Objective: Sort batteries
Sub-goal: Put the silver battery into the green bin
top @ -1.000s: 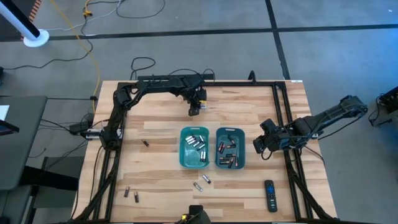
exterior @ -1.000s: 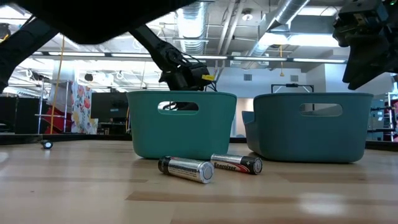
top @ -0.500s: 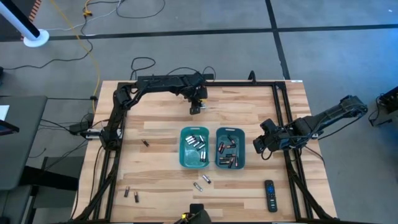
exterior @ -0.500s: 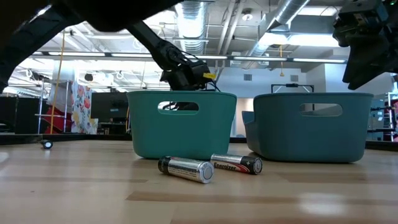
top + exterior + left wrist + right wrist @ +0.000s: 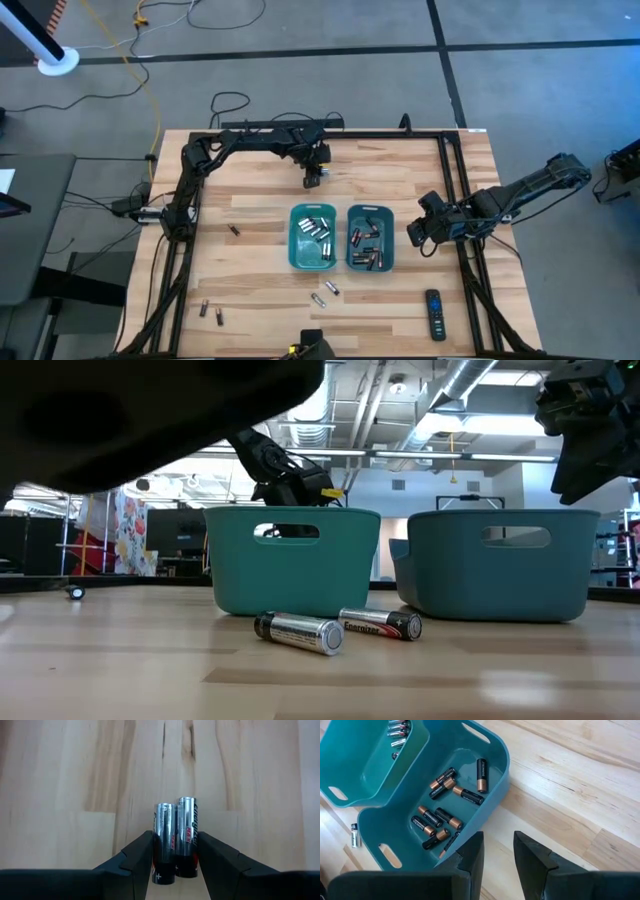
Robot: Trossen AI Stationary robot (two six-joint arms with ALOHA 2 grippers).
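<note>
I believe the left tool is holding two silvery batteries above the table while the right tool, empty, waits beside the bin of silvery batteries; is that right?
One detail is off. The right tool is empty and waits, but the bin beside it holds dark batteries with copper-coloured ends, as the right wrist view shows. The left tool does hold two silvery batteries above the table.

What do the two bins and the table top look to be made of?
The bins look like moulded teal plastic: smooth matte walls, rounded rims, cut-out handles. The table top looks like pale butcher-block wood, with visible planks and grain, probably sealed, given its slight sheen in the low view.
</note>
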